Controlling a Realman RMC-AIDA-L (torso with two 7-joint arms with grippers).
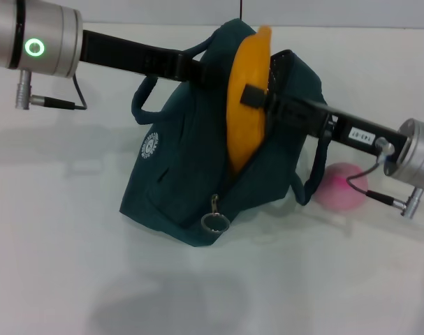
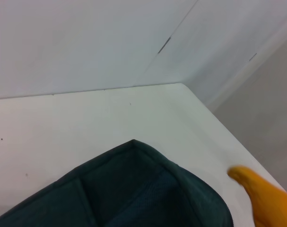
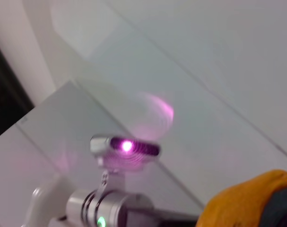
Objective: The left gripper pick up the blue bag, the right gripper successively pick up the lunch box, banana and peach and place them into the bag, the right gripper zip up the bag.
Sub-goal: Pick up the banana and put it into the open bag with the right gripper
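The blue bag stands tilted on the white table, its top rim held up by my left gripper, which reaches in from the upper left and is shut on it. The banana stands upright in the bag's open mouth, with my right gripper coming from the right and shut on its middle. The peach lies on the table just right of the bag. The lunch box is out of view. The left wrist view shows the bag's rim and the banana's tip. The banana's end also shows in the right wrist view.
The bag's zipper ring pull hangs at its near corner. One loop handle sticks out on the left, another hangs at the right. The table's far corner lies beyond the bag. White table spreads in front.
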